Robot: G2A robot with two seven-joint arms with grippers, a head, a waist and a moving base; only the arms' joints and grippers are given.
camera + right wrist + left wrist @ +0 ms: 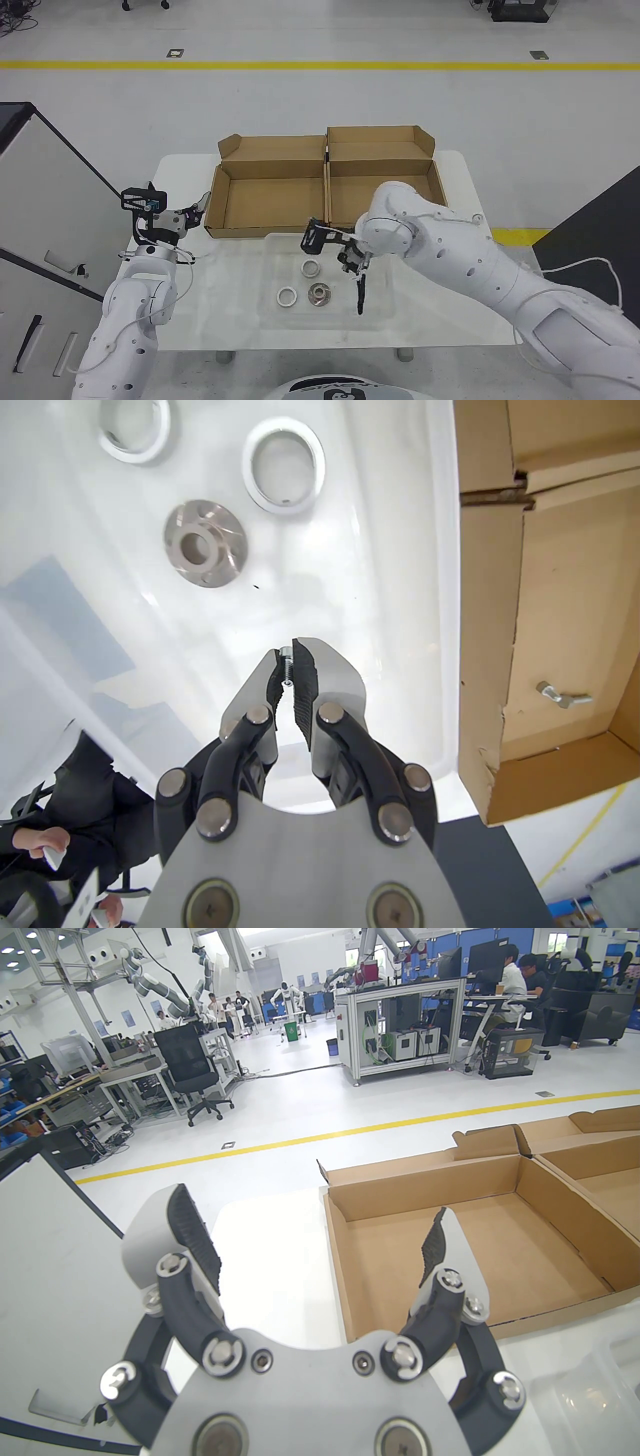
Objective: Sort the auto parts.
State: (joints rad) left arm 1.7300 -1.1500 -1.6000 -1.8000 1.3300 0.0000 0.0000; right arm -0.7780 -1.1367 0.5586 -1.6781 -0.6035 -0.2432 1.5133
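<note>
Bolt (287, 668) within the right hand (287, 652)

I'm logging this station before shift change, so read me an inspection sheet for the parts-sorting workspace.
surface: white table carrying a clear plastic tray.
job's things: two white rings and a metal flange in the tray; two loose bolts lying in the right box; the left box open beside it.
clutter: nothing seen.
grippers: right gripper shut on a held bolt above the tray; left gripper open, near the left box.
cables: cables on the floor by far desks.
surroundings: yellow floor line, office chair.
</note>
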